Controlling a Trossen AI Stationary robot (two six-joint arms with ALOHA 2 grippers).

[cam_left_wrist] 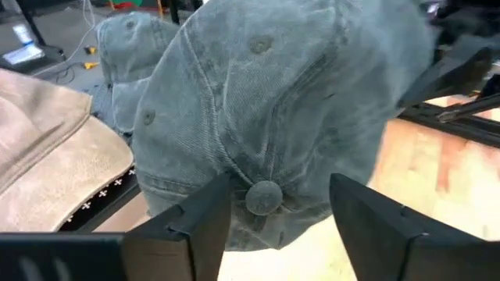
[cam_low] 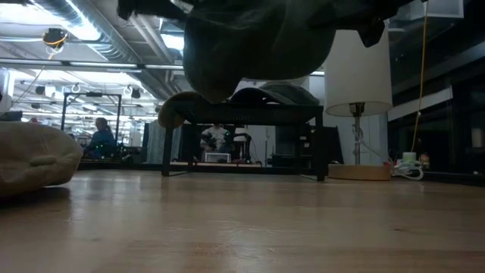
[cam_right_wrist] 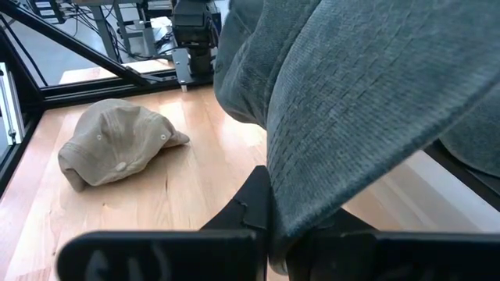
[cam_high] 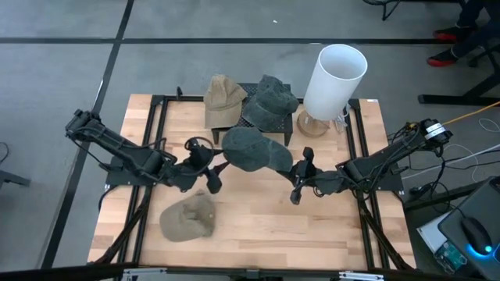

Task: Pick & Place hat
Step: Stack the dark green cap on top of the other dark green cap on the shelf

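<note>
Grey-green hat (cam_high: 251,147) up in air mid-table, in front of rack (cam_high: 291,131). Right gripper (cam_high: 297,187) pinched tight on brim. Left gripper (cam_left_wrist: 277,215) spread, straddling crown, gripping nothing. Pick done — placing not yet. Tan hat (cam_high: 188,215) lies on table.

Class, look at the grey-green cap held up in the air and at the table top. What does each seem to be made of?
Grey-green cap: apparently washed cotton twill, matte and faded, showing stitched panel seams, eyelets and a fabric-covered top button. Table top: looks like pale wood with visible plank lines and grain, a light sheen; whether solid wood or veneer is unclear.
</note>
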